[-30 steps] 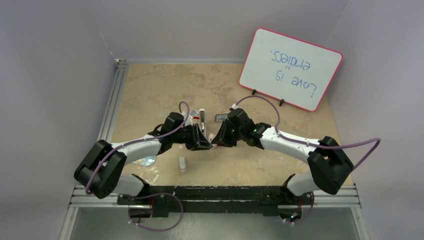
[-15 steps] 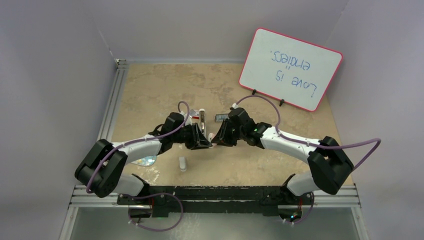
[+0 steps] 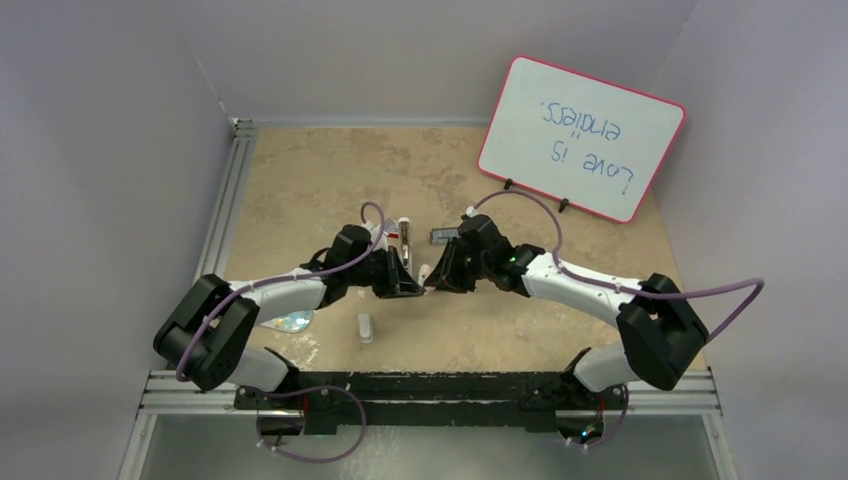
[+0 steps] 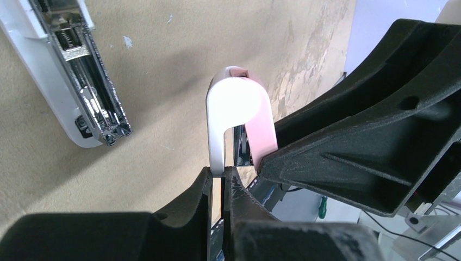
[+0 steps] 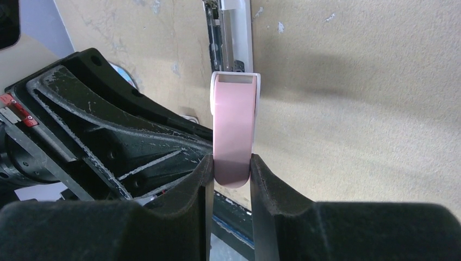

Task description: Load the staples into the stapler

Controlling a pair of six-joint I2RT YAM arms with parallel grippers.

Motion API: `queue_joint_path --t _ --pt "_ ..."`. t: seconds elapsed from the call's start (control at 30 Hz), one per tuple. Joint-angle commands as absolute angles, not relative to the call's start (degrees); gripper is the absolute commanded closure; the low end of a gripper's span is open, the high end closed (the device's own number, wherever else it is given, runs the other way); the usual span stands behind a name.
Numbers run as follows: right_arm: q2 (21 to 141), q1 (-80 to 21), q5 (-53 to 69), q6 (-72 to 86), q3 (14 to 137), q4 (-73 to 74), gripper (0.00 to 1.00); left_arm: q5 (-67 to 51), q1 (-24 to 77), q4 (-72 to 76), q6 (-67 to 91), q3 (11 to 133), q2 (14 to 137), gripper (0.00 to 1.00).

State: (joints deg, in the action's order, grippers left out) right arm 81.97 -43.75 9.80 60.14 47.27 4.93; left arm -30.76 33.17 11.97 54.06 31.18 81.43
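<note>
left gripper (image 4: 220,175) and right gripper (image 5: 231,164) both clamp narrowly on the pink stapler piece (image 5: 234,114) — any mismatched pull could wrench it free.

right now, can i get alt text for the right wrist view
The right pincer clamps a pink stapler lid upright between its black fingers. The left pincer meets it from the left, and the stapler's open metal channel lies beyond on the tan table.

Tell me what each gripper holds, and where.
Both grip one pink-and-white curved piece: left gripper pinches its thin white edge, right gripper clamps the pink strip's sides.
</note>
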Motion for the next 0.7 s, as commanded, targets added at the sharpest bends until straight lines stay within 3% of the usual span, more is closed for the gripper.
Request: queue_joint_path --t 0.0,0.23,0.67 --pt "77.3 -41.9 11.3 59.6 48.7 5.5 0.81 -25.2 33.2 7.9 47.9 32.6 80.7 1.00" --pt "77.0 -38.5 12.5 55.7 49.4 8.5 0.80 -22.4 33.3 5.3 44.7 32.7 79.6 1.00" --pt "82.2 -34.7 2.0 47.2 53.5 8.6 0.70 -35.9 34.4 11.6 36.9 33.6 80.3 1.00"
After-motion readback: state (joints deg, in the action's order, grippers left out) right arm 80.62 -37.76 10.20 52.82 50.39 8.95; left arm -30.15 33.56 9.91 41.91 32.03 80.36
